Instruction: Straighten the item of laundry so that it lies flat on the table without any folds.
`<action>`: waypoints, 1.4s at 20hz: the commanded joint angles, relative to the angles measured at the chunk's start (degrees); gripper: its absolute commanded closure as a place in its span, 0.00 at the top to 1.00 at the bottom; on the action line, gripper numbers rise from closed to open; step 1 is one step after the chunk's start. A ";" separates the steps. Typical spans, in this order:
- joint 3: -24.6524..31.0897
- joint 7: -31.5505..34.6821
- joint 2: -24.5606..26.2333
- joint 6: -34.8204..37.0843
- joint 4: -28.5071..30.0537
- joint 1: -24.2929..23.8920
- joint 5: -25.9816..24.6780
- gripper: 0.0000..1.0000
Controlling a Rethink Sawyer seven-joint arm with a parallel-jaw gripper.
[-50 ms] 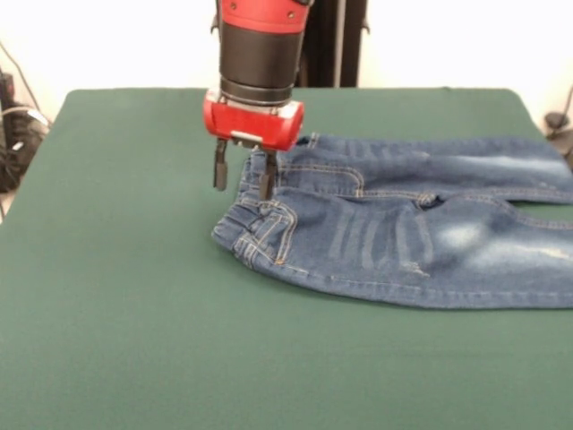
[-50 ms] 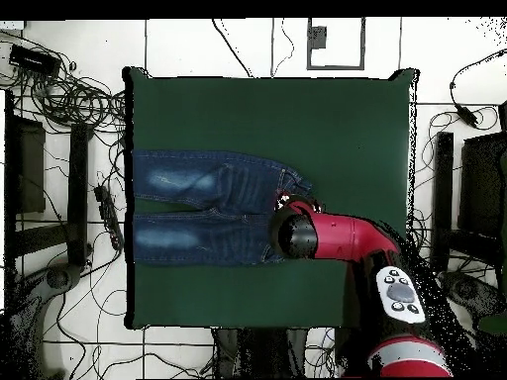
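- We are hovering the gripper [image 1: 243,170] over the waistband end of the jeans [image 1: 403,228], its two fingers spread apart and holding nothing; one finger is hanging just off the cloth, the other over the band's edge.
- The jeans are lying on the green table [image 1: 116,313] with the waistband near the table's middle and the legs running out to one side edge; in the overhead view the leg ends [image 2: 144,203] are reaching that edge.
- We are judging the step in hand to be a grip on the waistband, which is looking bunched and turned at its near corner.
- To do it well, we are suggesting a low, shallow pinch on the top layer only, then a slow pull away from the legs.
- Cables [image 2: 69,94] and dark equipment are sitting on the floor around the table, well apart from the jeans.
- Nothing on the table is standing in the way; only the arm [image 2: 337,237] is hiding part of the waistband from above.
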 commanded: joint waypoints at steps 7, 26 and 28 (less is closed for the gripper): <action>12.37 0.25 2.05 -2.73 3.51 -4.86 -3.28 1.00; 17.07 3.62 0.96 -2.32 8.13 -6.57 -2.92 1.00; 17.28 3.84 1.32 -2.85 7.81 -6.50 -2.83 1.00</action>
